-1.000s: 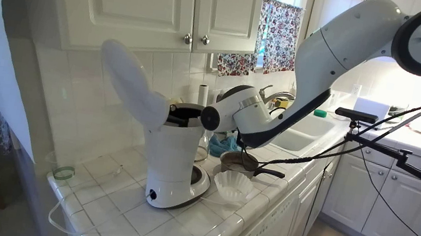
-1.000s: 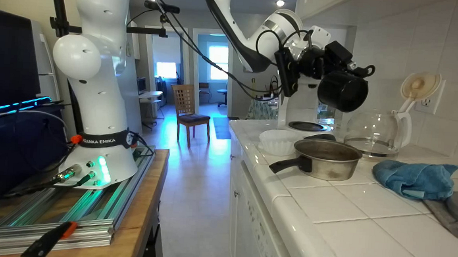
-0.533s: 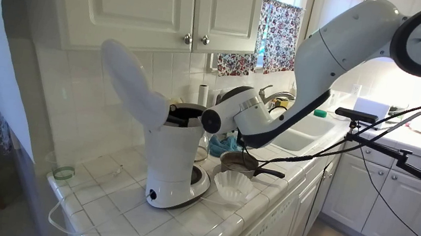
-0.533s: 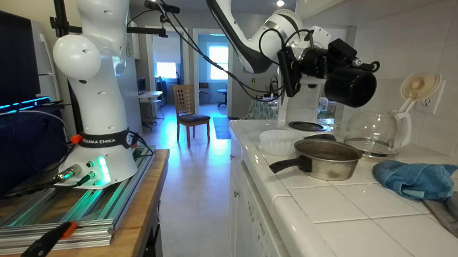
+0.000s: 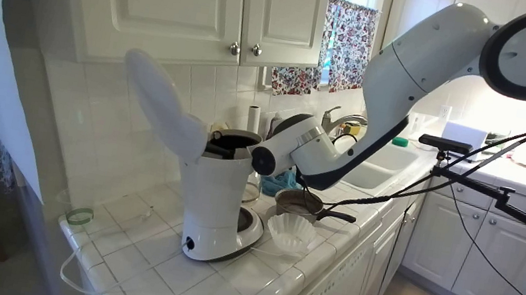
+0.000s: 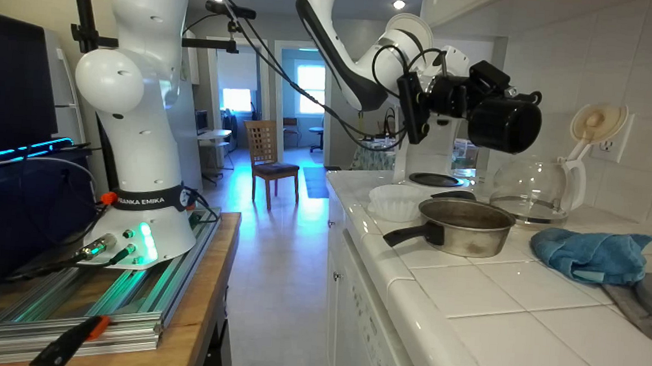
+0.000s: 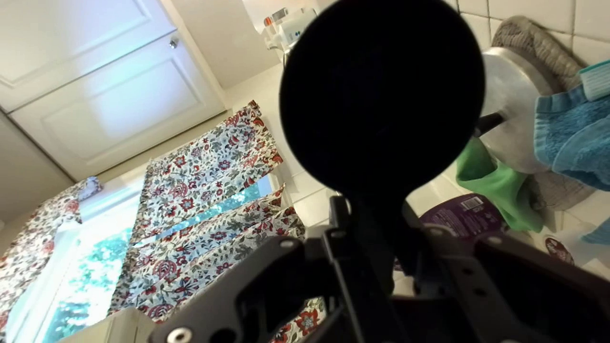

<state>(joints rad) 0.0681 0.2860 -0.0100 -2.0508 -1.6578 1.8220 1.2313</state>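
Note:
My gripper (image 7: 374, 214) is shut on the handle of a black round container (image 7: 381, 95). In an exterior view, the gripper (image 6: 461, 95) holds this container (image 6: 505, 125) on its side, in the air above the counter. The container's inside is too dark to make out. A white coffee maker (image 5: 213, 203) stands with its lid (image 5: 164, 99) up. My wrist overlaps its open top there, hiding the gripper; I cannot tell if they touch. Below are a saucepan (image 6: 472, 240), white paper filters (image 6: 395, 203) and a glass carafe (image 6: 529, 187) with its lid raised.
A blue cloth (image 6: 590, 256) lies on the white tiled counter (image 6: 500, 295). Upper cabinets (image 5: 285, 12) hang above. The sink (image 5: 372, 166) lies beyond the pan. In the wrist view are a purple-labelled bottle (image 7: 464, 216), a green cloth (image 7: 500, 186) and a floral curtain (image 7: 205, 190).
The arm has come down a little. The black container has moved toward the backsplash and turned more level. The coffee maker and its lid have shifted slightly.

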